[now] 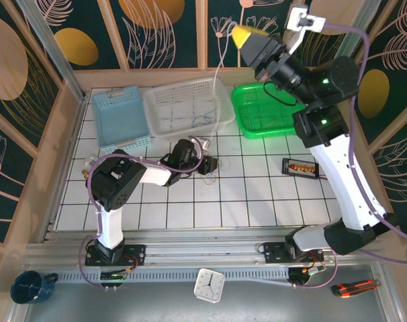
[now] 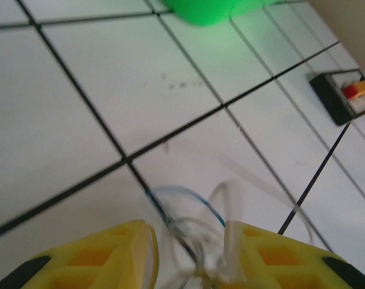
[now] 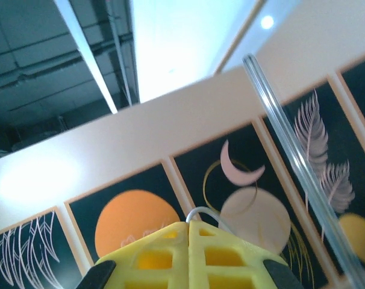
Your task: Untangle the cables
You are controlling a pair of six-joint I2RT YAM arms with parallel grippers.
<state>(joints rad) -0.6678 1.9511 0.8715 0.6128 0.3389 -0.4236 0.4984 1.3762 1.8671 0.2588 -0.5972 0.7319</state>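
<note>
White square tiles with dark joints cover the worktop [image 1: 257,201], which stands inside a wooden frame with dark panels painted with feathers and orange discs. At the near edge, in front of the metal rails, lie a dark blue mug [image 1: 29,287], a small white square clock [image 1: 209,284] and an orange and black utility knife [image 1: 354,288].

A little further in, the left tool [image 2: 184,236] is low over the tiles, near the middle of the worktop. Its yellow fingers stand partly apart. The cables [image 2: 188,191], a small clump of thin curly blue and whitish wires, lie on the tile between the fingers. I cannot tell if the fingers touch them.

To the right of the clump lies a small black tray [image 1: 303,168] with something red and yellow in it.

Further back three plastic baskets stand in a row: a light blue one [image 1: 119,117], a white one [image 1: 187,104] and a bright green one [image 1: 264,111].

The right tool [image 3: 188,241] is lifted high above the far side, over the green basket. Its yellow fingers are pressed together, and a thin white wire [image 3: 197,211] comes out between them in a small loop. In the top view this wire hangs down toward the white basket.
</note>
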